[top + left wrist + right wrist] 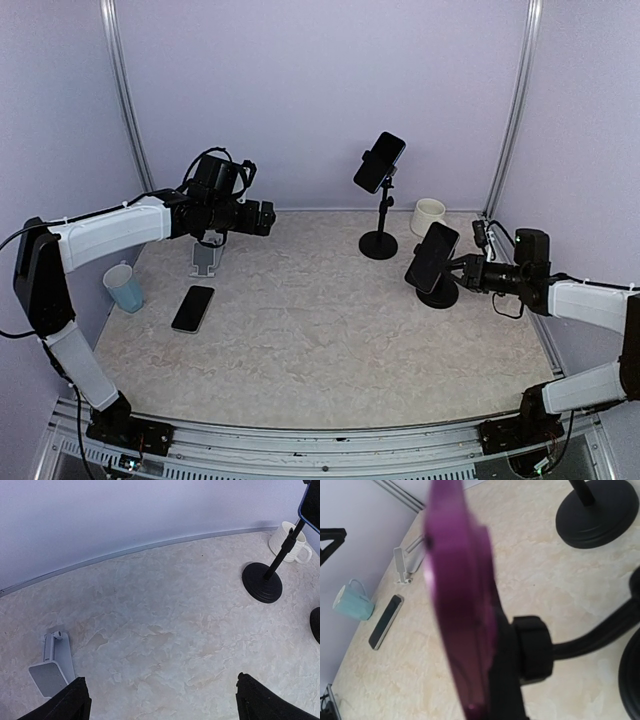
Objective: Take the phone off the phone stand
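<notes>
A purple-edged phone (pixel 432 256) is clamped in a short black stand (pixel 438 293) at the right of the table. In the right wrist view the phone's edge (pixel 460 605) fills the centre, very close, with the stand's clamp (pixel 532 650) behind it. My right gripper (pixel 462 268) is level with the phone's right side, fingers spread and holding nothing; its fingers do not show in its own view. A second phone (pixel 379 162) sits on a tall stand (pixel 378 244) at the back. My left gripper (pixel 262 218) is open and empty, raised over the table's left.
A third phone (pixel 193 308) lies flat at the left, near a blue cup (pixel 124 288) and an empty white stand (pixel 205 258). A white mug (pixel 428 216) stands at the back right by the tall stand's base (pixel 262 581).
</notes>
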